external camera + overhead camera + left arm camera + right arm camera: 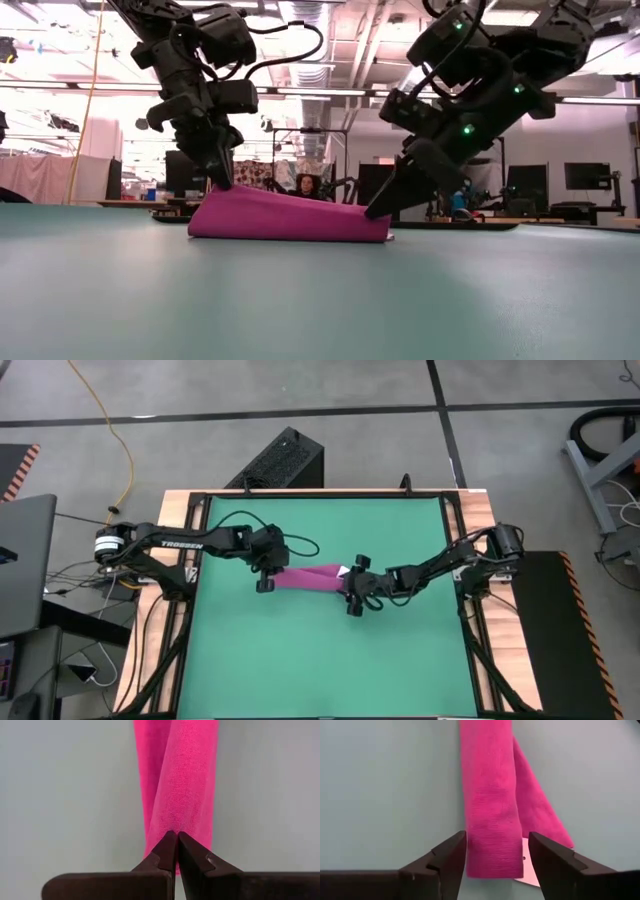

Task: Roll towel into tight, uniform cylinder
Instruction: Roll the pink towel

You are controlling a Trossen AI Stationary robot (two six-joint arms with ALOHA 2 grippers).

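Green mat point(320, 650) on a wood-edged table point(170, 510), black perforated box point(280, 460) beyond its far edge

Grey concrete floor point(300, 390), yellow cable point(112, 420), bright ceiling lights point(330, 92)

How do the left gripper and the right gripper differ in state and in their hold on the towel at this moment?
The left gripper is shut, its tips pinching one end of the towel; the right gripper is open, its fingers either side of the other end without clamping it. The white tag lies at the right gripper's end, not the left gripper's. The right gripper is low over the green mat and the left one higher, one at each end of the towel.
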